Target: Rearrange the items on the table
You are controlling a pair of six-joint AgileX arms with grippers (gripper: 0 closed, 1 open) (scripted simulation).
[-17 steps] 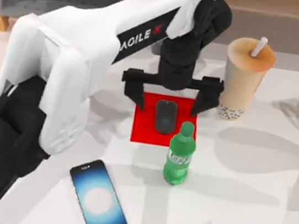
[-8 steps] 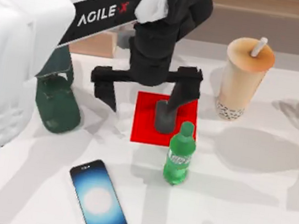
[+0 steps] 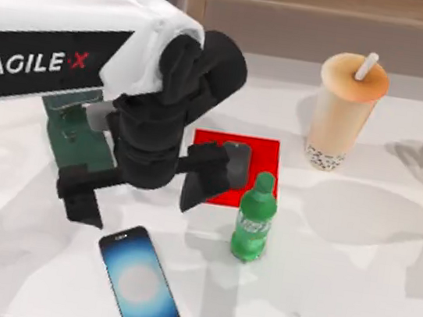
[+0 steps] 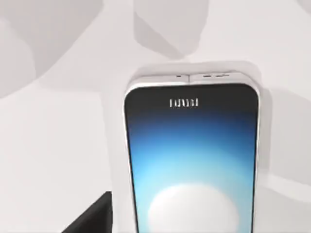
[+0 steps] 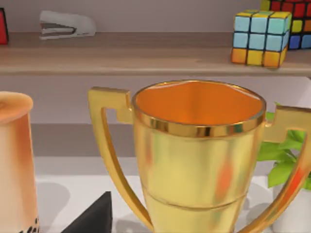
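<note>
From above, the left gripper (image 3: 139,194) hangs with its fingers spread wide over bare desk (image 3: 353,273), between the red mat (image 3: 255,153) and the smartphone (image 3: 140,282), and it carries nothing. The computer mouse (image 3: 236,162) lies on the mat, partly hidden behind one finger. A green soda bottle (image 3: 253,218) stands upright just beside the mat's near right corner. The bubble-tea cup (image 3: 346,110) stands farther right, toward the far edge. A dark green object (image 3: 73,135) sits under the arm at left. My judgement: the mouse is placed and the phone is the next item in hand.

From the left wrist, the smartphone (image 4: 192,160) lies flat, screen glowing, directly below the camera, and a dark finger tip (image 4: 90,221) shows beside it. The next move, I judge, calls for centring the spread fingers across the phone's narrow sides and descending low, since the phone is thin and flat on the desk (image 4: 53,145).

From the right wrist, a gold trophy (image 5: 199,155) stands close ahead, the bubble-tea cup (image 5: 14,165) beside it, a stapler (image 5: 65,23) and puzzle cubes (image 5: 260,36) on the shelf (image 5: 146,53) behind. Whether the parked right gripper's fingers are spread, I cannot tell.
</note>
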